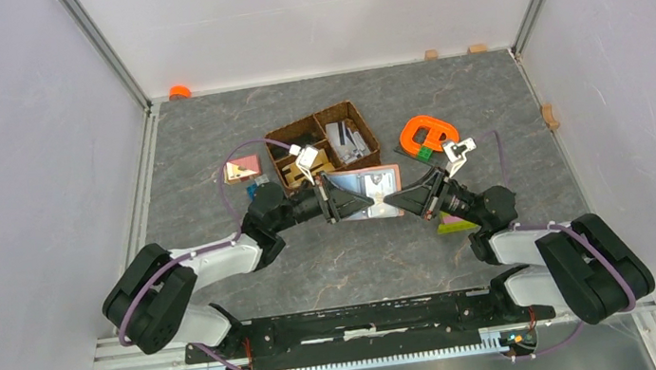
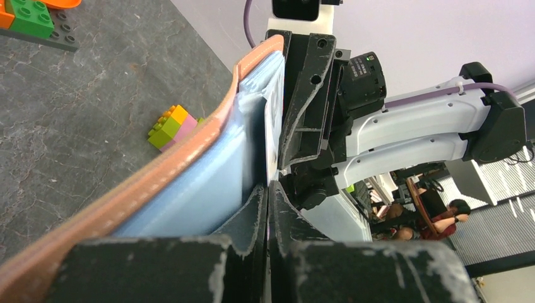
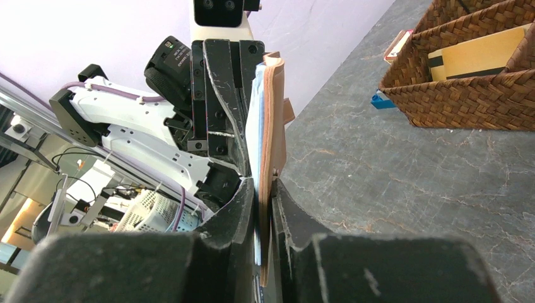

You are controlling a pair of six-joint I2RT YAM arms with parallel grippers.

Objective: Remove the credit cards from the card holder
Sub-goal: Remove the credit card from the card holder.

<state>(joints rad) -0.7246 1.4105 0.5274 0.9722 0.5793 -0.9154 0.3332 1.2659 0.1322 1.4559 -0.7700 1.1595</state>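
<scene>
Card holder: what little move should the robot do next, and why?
Probably pull the left fingers gently leftwards. They pinch a pale inner layer of the card holder, maybe a card, while the right fingers clamp its leather edge, so pulling apart might slide it out.

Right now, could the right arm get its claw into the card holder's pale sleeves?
Probably not. The right claw is clamped on the card holder at its leather edge, and the left claw is shut on its sleeves, so neither is free. One would have to let go first.
</scene>
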